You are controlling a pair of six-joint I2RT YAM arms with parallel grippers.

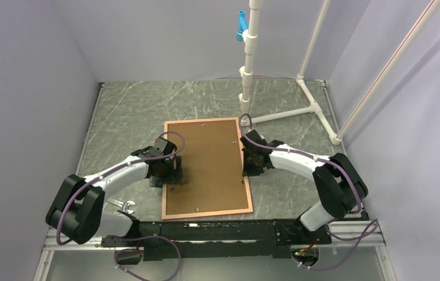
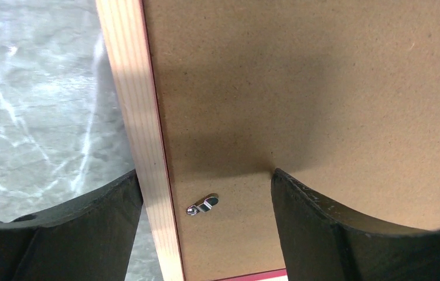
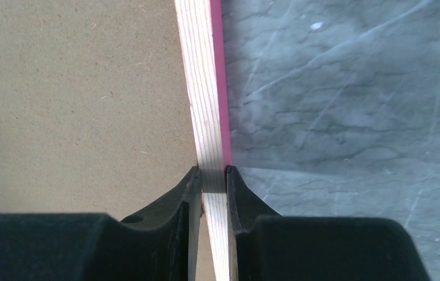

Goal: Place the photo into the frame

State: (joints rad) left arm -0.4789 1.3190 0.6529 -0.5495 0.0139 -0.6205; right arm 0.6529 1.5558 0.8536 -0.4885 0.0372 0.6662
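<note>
The frame (image 1: 205, 215) lies face down in the middle of the table, its pale wooden rail with a pink outer edge enclosing a brown backing board (image 1: 205, 167). The photo is hidden. My left gripper (image 1: 170, 170) is open over the frame's left rail (image 2: 138, 117). One finger is outside the rail and the other is over the board (image 2: 299, 88). A small metal turn clip (image 2: 203, 204) lies between them, under the left gripper (image 2: 205, 175). My right gripper (image 1: 245, 167) is at the opposite side. In the right wrist view the gripper (image 3: 211, 172) is shut on the right rail (image 3: 200, 88).
A white PVC pipe stand (image 1: 249, 70) rises at the back of the table, and its base pipes (image 1: 317, 108) spread toward the back right corner. Grey walls close in on the left, right and rear. The black mounting rail (image 1: 217, 231) runs along the near edge.
</note>
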